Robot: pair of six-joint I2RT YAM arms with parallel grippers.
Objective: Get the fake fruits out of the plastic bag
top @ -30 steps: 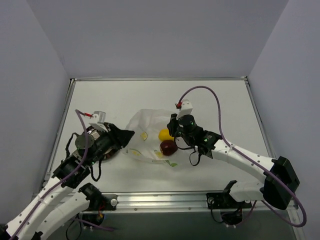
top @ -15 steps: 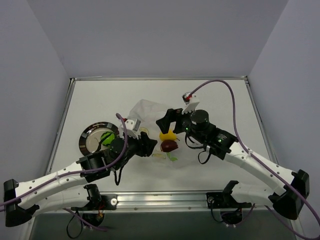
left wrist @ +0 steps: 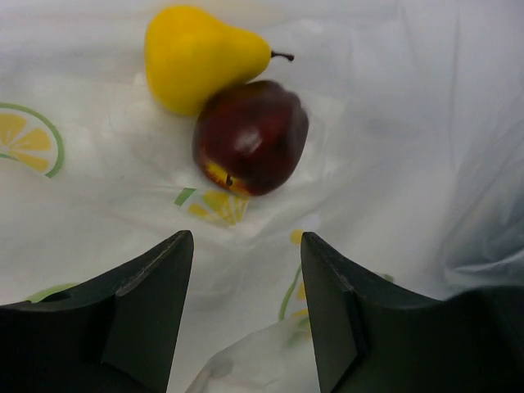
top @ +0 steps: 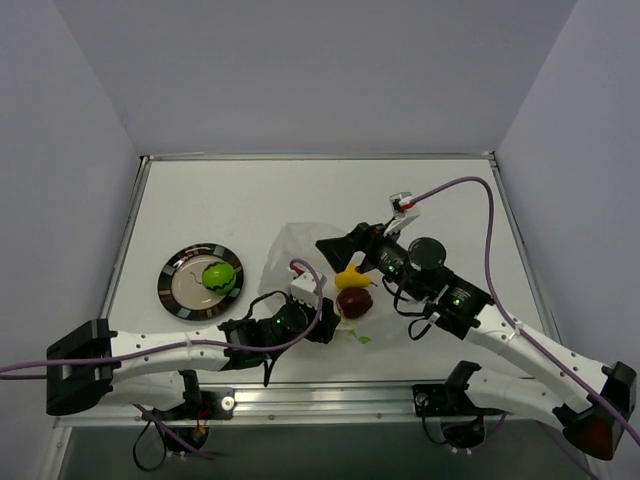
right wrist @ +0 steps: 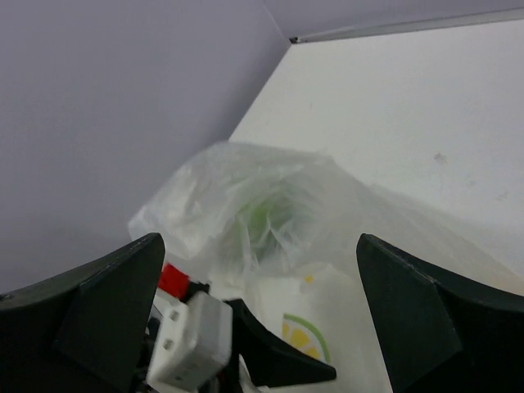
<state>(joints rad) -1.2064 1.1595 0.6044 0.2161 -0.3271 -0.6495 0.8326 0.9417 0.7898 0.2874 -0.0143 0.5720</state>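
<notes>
A yellow pear (left wrist: 201, 57) (top: 350, 277) and a dark red apple (left wrist: 250, 135) (top: 354, 301) lie touching each other on the clear crinkly plastic bag (left wrist: 393, 123) (top: 295, 250) (right wrist: 270, 205). I cannot tell whether film covers them. A green ball (top: 218, 277) sits on the dark-rimmed plate (top: 175, 290) at the left. My left gripper (left wrist: 246, 327) (top: 326, 326) is open just short of the apple, with only bag film under its jaws. My right gripper (right wrist: 262, 278) (top: 333, 247) is wide open over the bag's far side, holding nothing.
In the right wrist view, the left arm's white and red wrist part (right wrist: 188, 336) sits close below my right fingers. The table's back edge (top: 320, 157) and grey walls bound the space. Bare table (top: 450, 210) lies to the right of the bag.
The left arm has swung from the plate to the bag, leaving the green ball on the plate. The right gripper has opened wide and let go of the bag.
</notes>
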